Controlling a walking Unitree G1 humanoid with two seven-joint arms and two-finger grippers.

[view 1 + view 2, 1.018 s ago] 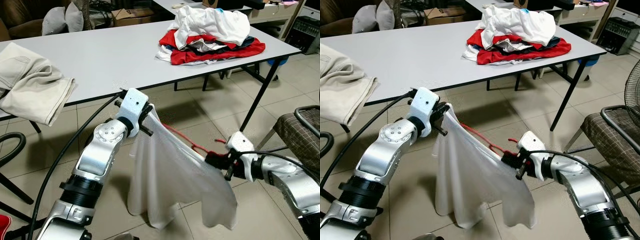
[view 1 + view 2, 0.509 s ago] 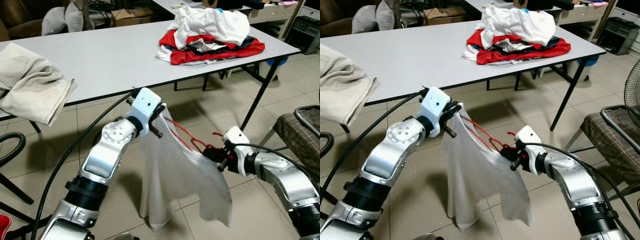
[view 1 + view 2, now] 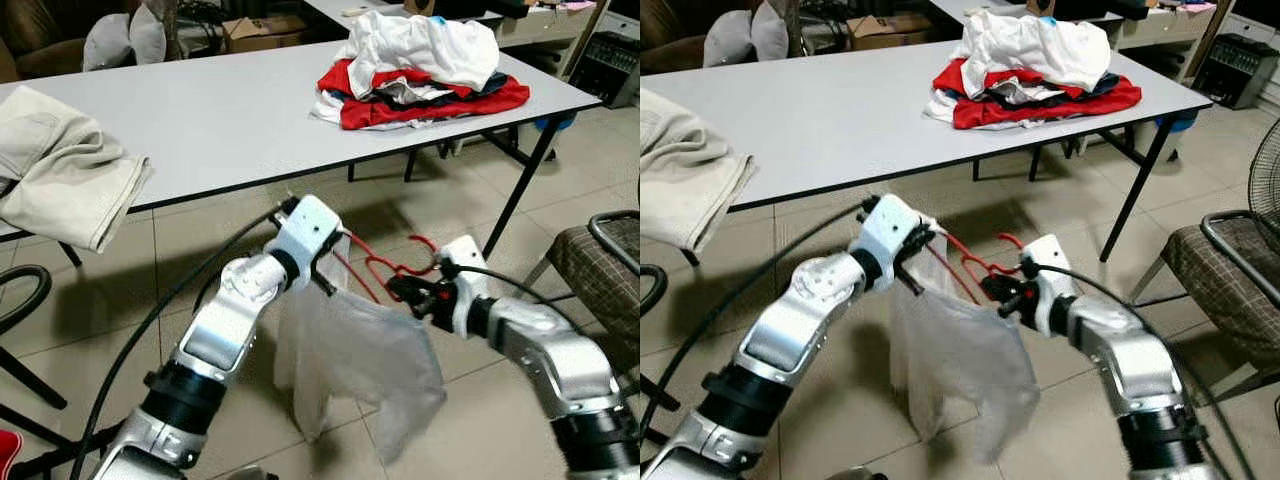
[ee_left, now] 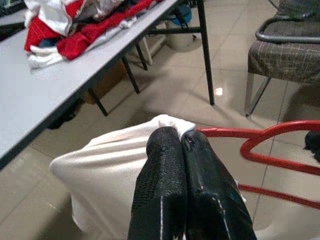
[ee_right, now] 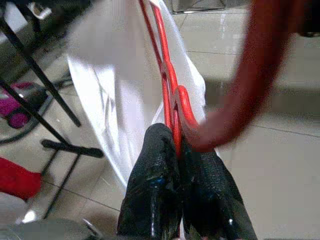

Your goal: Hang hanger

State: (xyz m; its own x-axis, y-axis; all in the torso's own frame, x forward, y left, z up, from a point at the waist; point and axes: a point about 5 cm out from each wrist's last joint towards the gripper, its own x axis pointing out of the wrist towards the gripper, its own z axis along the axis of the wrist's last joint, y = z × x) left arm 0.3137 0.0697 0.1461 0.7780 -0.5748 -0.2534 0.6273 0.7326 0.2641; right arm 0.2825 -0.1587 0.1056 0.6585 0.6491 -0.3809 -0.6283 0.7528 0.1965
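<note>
Two grips: my left gripper (image 3: pixel 322 278) pinches the white garment (image 3: pixel 350 355), my right gripper (image 3: pixel 402 292) clamps the red hanger (image 3: pixel 385 268) (hook up). I'd keep both level, cloth taut between.

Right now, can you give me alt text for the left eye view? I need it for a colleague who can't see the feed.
Two silver robot arms hold a red hanger carrying a white garment above a tiled floor: the left gripper pinches the cloth, the right gripper clamps the hanger. Behind stands a grey table with a pile of clothes and beige trousers.
</note>
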